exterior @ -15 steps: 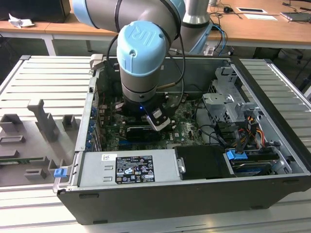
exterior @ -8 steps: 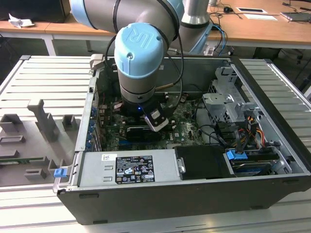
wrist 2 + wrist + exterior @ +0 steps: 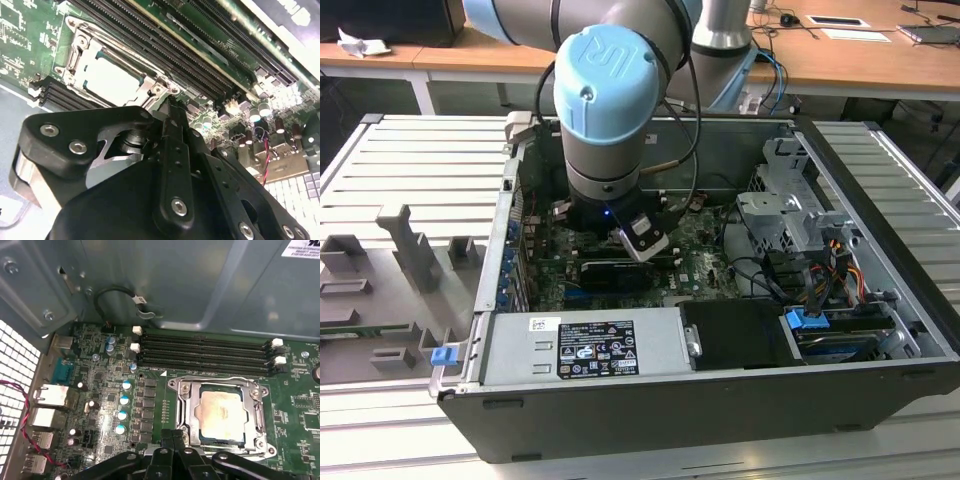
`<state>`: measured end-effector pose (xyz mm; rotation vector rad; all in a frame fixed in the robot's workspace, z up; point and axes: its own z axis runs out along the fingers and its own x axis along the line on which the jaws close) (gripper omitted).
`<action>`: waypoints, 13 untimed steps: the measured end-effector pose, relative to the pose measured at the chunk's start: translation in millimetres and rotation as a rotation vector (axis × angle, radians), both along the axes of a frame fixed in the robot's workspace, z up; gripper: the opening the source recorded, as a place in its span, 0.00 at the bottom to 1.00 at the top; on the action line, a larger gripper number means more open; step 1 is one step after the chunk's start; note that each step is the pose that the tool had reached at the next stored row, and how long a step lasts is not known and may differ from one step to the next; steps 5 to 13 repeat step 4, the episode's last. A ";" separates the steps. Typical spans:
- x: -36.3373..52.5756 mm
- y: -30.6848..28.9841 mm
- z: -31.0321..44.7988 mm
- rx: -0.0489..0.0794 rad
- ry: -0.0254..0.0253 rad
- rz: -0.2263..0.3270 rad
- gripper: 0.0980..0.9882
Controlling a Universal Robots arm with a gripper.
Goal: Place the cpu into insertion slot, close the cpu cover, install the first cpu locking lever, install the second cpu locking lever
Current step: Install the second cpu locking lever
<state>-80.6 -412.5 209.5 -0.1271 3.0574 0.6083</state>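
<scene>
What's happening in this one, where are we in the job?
The arm's black end effector hangs inside the open computer case, just above the green motherboard. The small square silvery-grey cpu already sits in its socket, with the thin silvery metal frame cover lying closed around it. The end effector holds nothing.

Open room lies above the cpu cover (image 3: 220, 412), hemmed by memory slots (image 3: 205, 352) and the case wall (image 3: 200, 285).
</scene>
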 end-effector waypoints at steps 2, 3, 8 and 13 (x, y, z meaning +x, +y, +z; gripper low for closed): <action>0.0 0.1 0.3 0.001 -0.0001 0.000 0.01; 0.0 0.1 0.2 0.001 -0.0002 0.000 0.01; 0.0 0.1 0.3 0.001 -0.0001 0.000 0.01; 0.0 0.1 0.3 0.001 -0.0001 0.000 0.01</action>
